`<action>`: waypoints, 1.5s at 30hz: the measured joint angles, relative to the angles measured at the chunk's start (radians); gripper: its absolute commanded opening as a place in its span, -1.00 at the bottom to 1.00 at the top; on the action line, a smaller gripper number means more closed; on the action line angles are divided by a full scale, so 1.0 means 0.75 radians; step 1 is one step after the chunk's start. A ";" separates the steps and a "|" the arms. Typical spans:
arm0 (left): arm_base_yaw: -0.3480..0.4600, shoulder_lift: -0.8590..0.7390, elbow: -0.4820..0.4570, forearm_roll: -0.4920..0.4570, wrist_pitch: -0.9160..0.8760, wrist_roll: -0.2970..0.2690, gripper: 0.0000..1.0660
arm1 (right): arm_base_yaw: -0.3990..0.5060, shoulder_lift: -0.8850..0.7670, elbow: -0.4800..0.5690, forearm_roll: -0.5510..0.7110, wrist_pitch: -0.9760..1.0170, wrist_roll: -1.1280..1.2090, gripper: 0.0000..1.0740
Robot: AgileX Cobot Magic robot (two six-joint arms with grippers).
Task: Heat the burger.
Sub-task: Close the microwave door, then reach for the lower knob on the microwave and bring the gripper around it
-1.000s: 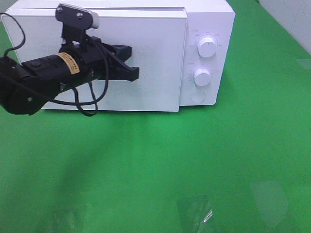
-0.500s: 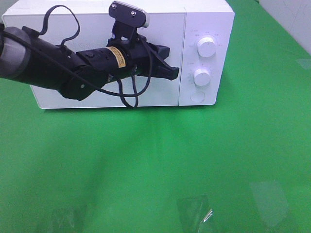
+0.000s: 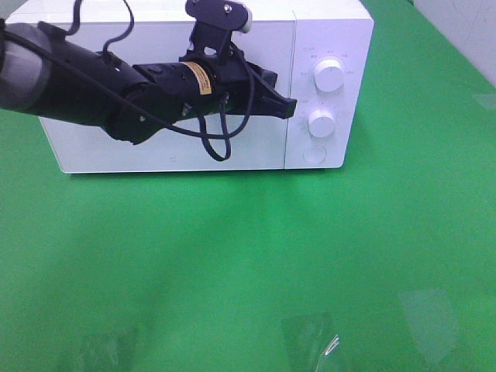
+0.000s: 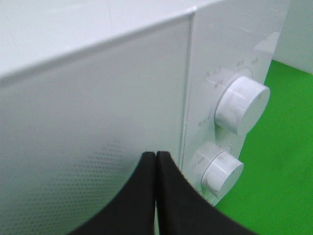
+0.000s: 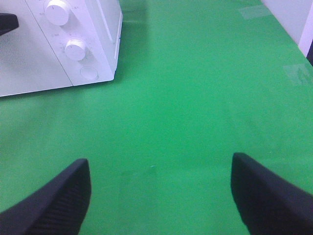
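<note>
The left claw, shut and empty, has pushed the microwave door closed and reached the lower knob; the right claw gapes empty; burger unseen, presumably inside, heating unset.

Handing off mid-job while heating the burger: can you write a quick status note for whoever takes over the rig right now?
Left pincer: shut, empty, at the right edge of the door of the white box-shaped microwave, beside the lower white round knob.
Right pincer: open, empty, over the green table.
Burger: not in view.
Done: door closed.
To do: probably set the knobs.
</note>
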State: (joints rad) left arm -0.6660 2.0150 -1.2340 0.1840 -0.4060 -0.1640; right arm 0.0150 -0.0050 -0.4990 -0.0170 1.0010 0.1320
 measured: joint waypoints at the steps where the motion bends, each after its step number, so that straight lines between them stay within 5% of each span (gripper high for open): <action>1: -0.012 -0.061 0.048 -0.008 0.004 0.000 -1.00 | 0.000 0.000 0.000 0.000 0.000 0.000 0.34; 3: -0.024 -0.095 0.080 -0.008 0.005 0.000 -1.00 | 0.000 0.000 0.000 0.000 0.000 0.000 0.34; 4: -0.052 -0.152 0.143 -0.008 0.023 0.000 -0.77 | 0.000 0.000 0.000 0.000 0.000 0.000 0.34; 5: -0.052 -0.152 0.143 -0.008 0.023 0.000 -0.77 | 0.000 0.000 0.000 0.000 0.000 0.000 0.34; 6: -0.083 -0.211 0.204 -0.008 0.059 0.000 -0.32 | 0.000 0.000 0.000 0.000 0.000 0.000 0.34; 7: -0.083 -0.211 0.204 -0.008 0.059 0.000 -0.32 | 0.000 0.000 0.000 0.000 0.000 0.000 0.34; 8: -0.104 -0.267 0.267 -0.008 0.119 0.000 0.24 | 0.000 0.000 0.000 0.000 0.000 0.000 0.34; 9: -0.104 -0.267 0.267 -0.008 0.119 0.000 0.24 | 0.000 0.000 0.000 0.000 0.000 0.000 0.34; 11: -0.119 -0.355 0.339 -0.009 0.263 -0.001 0.93 | 0.000 0.000 0.000 0.000 0.000 0.000 0.34; 25: -0.120 -0.756 0.396 -0.040 1.313 -0.040 0.88 | 0.000 0.000 0.000 0.000 0.000 0.000 0.34; 31: -0.065 -0.872 0.396 -0.063 1.576 -0.067 0.88 | 0.000 0.000 0.000 0.000 0.000 0.000 0.34; 38: 0.197 -1.080 0.396 -0.072 1.816 -0.044 0.88 | 0.000 0.000 0.000 0.000 0.000 0.000 0.34; 45: 0.545 -1.344 0.461 -0.165 1.948 0.092 0.88 | 0.000 0.000 0.000 0.000 0.000 0.000 0.34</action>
State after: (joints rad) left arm -0.2570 1.0070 -0.8880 0.0600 1.0550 -0.0950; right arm 0.0150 -0.0050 -0.4990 -0.0170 1.0010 0.1320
